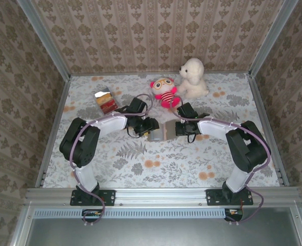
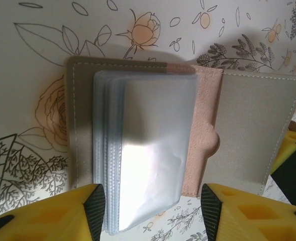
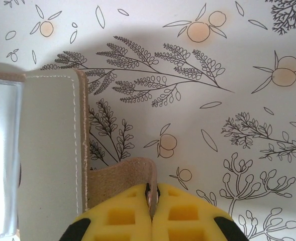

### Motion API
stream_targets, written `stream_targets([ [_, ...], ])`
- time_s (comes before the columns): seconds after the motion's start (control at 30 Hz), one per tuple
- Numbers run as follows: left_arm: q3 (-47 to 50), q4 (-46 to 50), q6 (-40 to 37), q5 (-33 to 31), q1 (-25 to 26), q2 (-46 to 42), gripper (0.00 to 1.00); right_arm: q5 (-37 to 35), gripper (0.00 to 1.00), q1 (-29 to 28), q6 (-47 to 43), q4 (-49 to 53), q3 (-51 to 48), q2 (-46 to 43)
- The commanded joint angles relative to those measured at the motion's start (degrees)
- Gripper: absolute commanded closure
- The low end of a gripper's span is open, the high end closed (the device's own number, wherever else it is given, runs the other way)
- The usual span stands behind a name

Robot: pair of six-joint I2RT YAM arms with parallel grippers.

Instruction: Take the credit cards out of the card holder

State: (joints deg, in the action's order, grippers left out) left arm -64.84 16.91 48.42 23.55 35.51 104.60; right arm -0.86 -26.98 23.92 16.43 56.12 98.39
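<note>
— What takes up the most room?
— The table (image 1: 192, 164), under a flowered cloth, boxed in by patterned walls (image 1: 156, 36).
— And the arms?
— The left arm (image 1: 84, 143) and the right arm (image 1: 245, 146) both bend inward from the near edge and meet at the middle of the table.
— Those toys at the back?
— A white plush dog (image 1: 193, 78) sits near the far wall. A pink doll (image 1: 164, 91) in a striped top sits just beside it, toward the left.
— Where is the card holder?
— The card holder (image 1: 160, 132) lies open and flat at the middle of the table, between the two grippers, its grey leaves spread to either side.
— The cards?
— A small pile of cards (image 1: 105, 100), silver at the far end with red and gold-brown nearer, lies at the far left, well apart from the holder.
— What about the left gripper?
— The left gripper (image 2: 153, 201) stands partly open, a finger on each side of the stack of clear sleeves (image 2: 153, 145) rising from the holder. One pad looks to touch the sleeves' edge; the other stands off it.
— Anything inside the sleeves?
— Glare covers them, so I cannot tell.
— And the right gripper?
— The right gripper (image 3: 153, 193) is closed tight on the card holder's tan tab (image 3: 120, 175), whose thin edge shows between the fingertips.
</note>
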Motion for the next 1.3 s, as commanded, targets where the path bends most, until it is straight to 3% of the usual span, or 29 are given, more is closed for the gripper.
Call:
stream_targets([
  [0.0,-2.2,1.4,1.1,-0.2,0.7,2.7,0.46,0.4,1.00,0.1,0.8,0.3,0.2,0.1],
  [0.27,-3.5,2.2,1.5,-0.5,0.7,4.3,0.45,0.3,1.00,0.1,0.9,0.4,0.1,0.2],
  [0.47,-3.3,0.1,1.7,1.7,0.9,4.3,0.51,0.4,1.00,0.1,0.9,0.3,0.1,0.4],
  [0.97,-5.3,-0.2,-1.7,4.7,1.6,4.0,0.50,1.1,1.00,0.1,1.0,0.3,0.4,1.0],
  [1.27,-4.3,-7.2,-1.8,6.5,3.0,3.0,0.51,1.1,1.00,0.1,1.0,0.4,0.4,1.1],
])
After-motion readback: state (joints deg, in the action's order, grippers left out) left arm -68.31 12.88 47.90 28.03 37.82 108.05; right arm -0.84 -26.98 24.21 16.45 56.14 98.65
